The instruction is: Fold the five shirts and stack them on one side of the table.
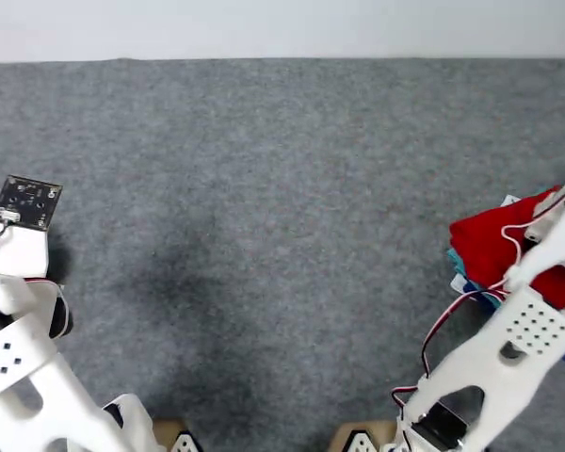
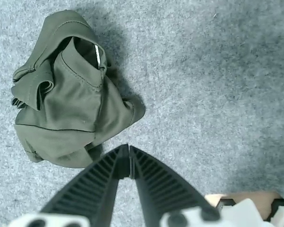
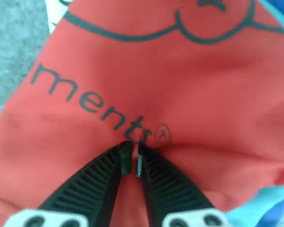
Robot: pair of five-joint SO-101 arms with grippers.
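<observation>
Evidently the stack is being built at the right edge of the table (image 1: pixel 282 188). A red shirt (image 1: pixel 490 247) lies on top there, with a teal layer (image 1: pixel 460 268) and a blue one (image 1: pixel 473 290) peeking out beneath it. Keeping the pile at that edge leaves the middle of the table free for folding.

The right gripper (image 3: pixel 131 158) hangs over the red shirt with its fingers drawn almost together, only a sliver between them, and its tips rest on the printed cloth. I judge it is pressing the top layer flat. Whether a pinch of fabric sits between the tips I cannot tell.

One olive shirt (image 2: pixel 66 104) is not yet folded and lies crumpled in a heap on the grey felt. The left gripper (image 2: pixel 128 161) hovers just beside the heap's near hem, its fingers closed on nothing. It looks parked rather than grasping.

The high view gives the layout: the right arm (image 1: pixel 518 339) leans over the pile and the left arm (image 1: pixel 24 358) stands at the left edge. The right wrist view adds the contact between tips and cloth. The left wrist view supplies the olive heap, probably under the left arm near that edge.
</observation>
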